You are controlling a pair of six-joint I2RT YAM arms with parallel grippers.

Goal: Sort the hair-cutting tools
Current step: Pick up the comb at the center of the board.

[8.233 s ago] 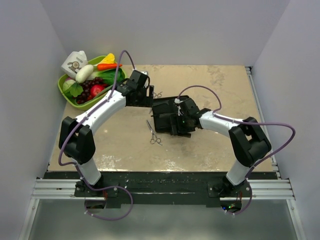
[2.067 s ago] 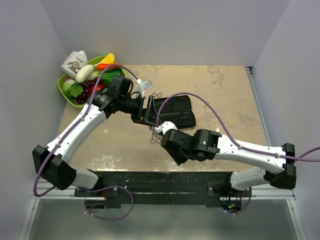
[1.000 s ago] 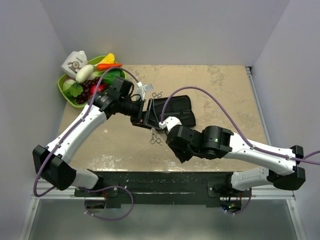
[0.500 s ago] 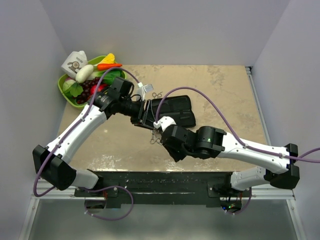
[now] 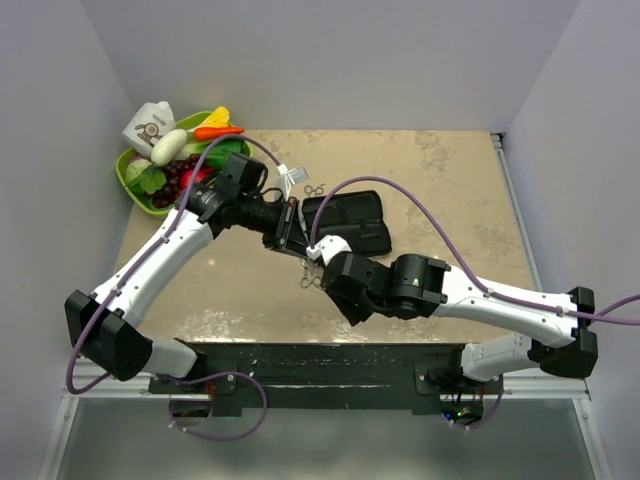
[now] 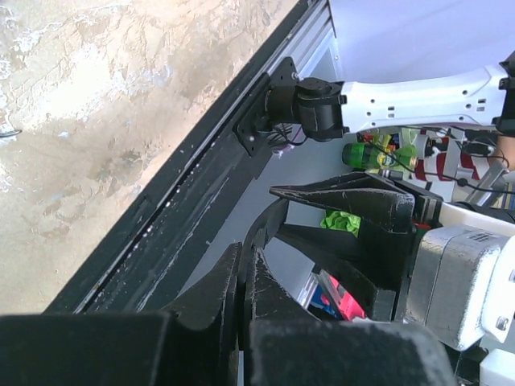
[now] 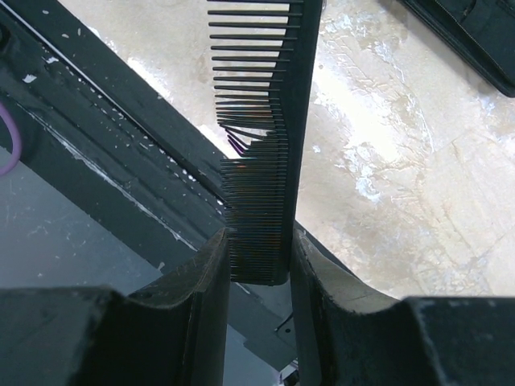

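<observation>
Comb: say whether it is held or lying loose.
Held. The right wrist view shows the right gripper opening around the comb's fine-toothed end.

The right gripper [image 7: 257, 251] has left the case [image 5: 362, 228], now opening around the comb [image 7: 298, 121].

readable text: none in any view
carton [image 5: 150, 126]: round dark emblem on its white face, too small to read
green bottle [image 6: 364, 154]: label blurred, illegible
comb [image 7: 299, 121]: no lettering legible on teeth or spine
</observation>
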